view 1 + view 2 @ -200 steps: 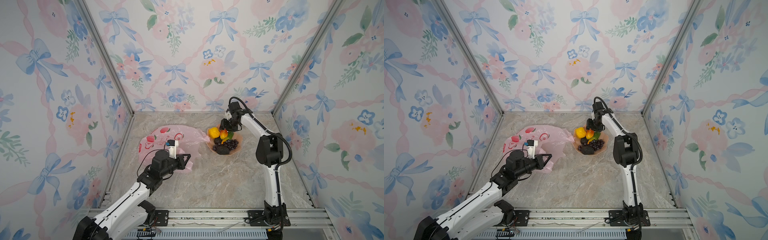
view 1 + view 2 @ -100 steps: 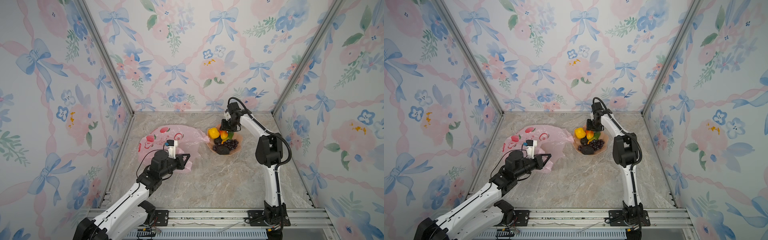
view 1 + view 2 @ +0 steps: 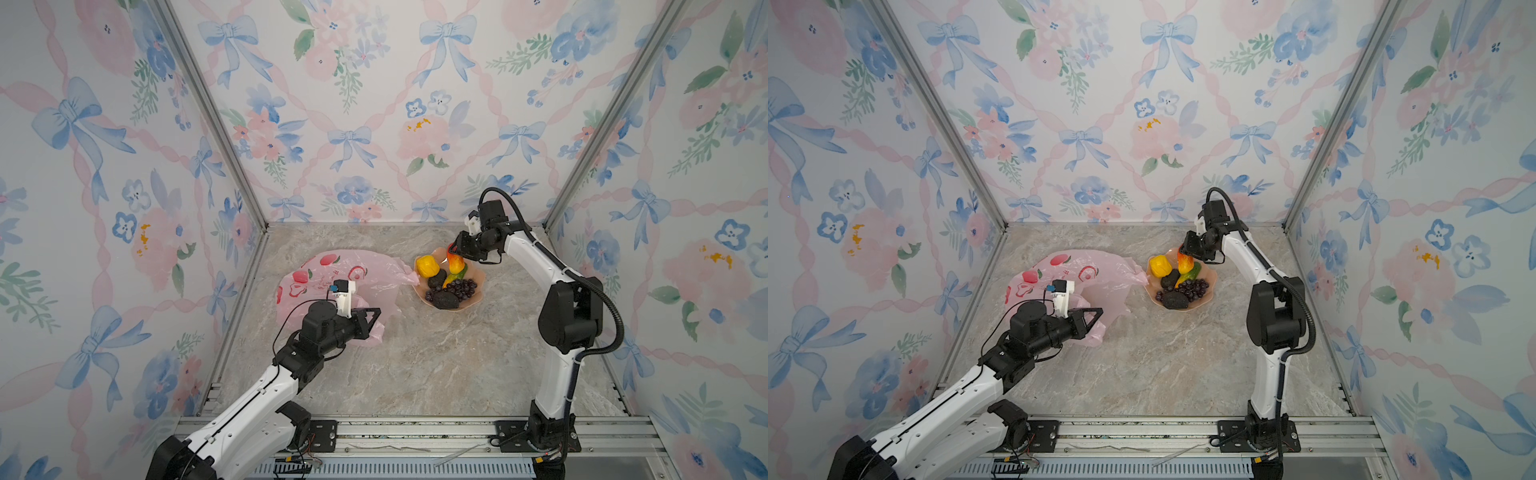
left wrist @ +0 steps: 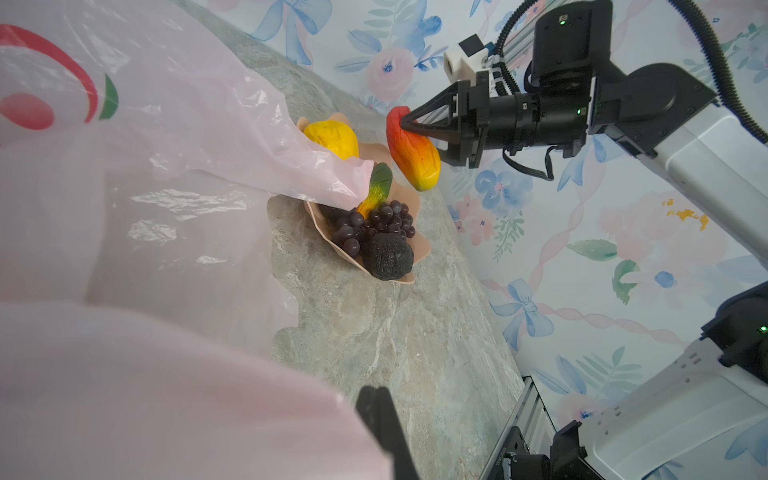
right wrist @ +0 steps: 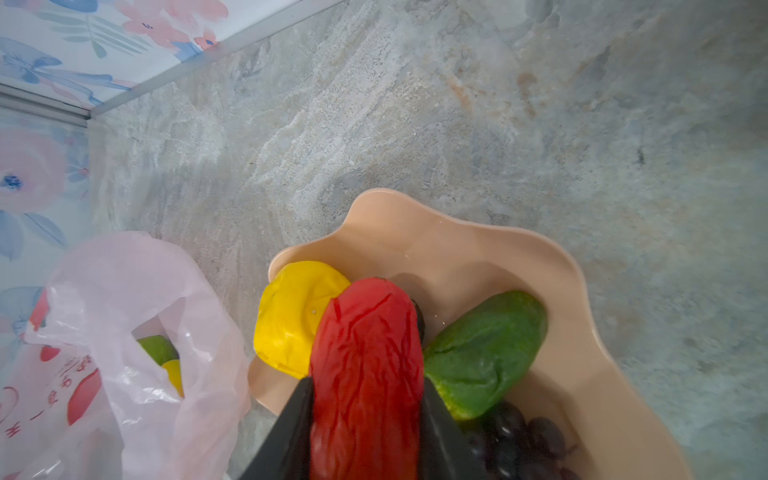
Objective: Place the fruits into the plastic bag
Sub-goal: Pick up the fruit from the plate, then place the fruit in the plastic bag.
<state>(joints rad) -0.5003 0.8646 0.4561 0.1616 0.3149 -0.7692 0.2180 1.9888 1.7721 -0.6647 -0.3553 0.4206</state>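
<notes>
One mango point(image 4: 415, 153) | long axis steep, yellow tip down | right end effector point(image 4: 406, 124) clamps red end

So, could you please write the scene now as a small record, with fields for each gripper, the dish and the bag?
Left gripper: shut on an edge of the plastic bag
Right gripper: shut on the red-orange mango, held above the peach dish
In dish: yellow fruit, green-tipped mango, grapes, black bumpy pieces
In bag: a green piece and a yellow piece, seen through its mouth

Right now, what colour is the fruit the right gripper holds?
Mango: red fading to orange-yellow; best in left wrist view.
</notes>
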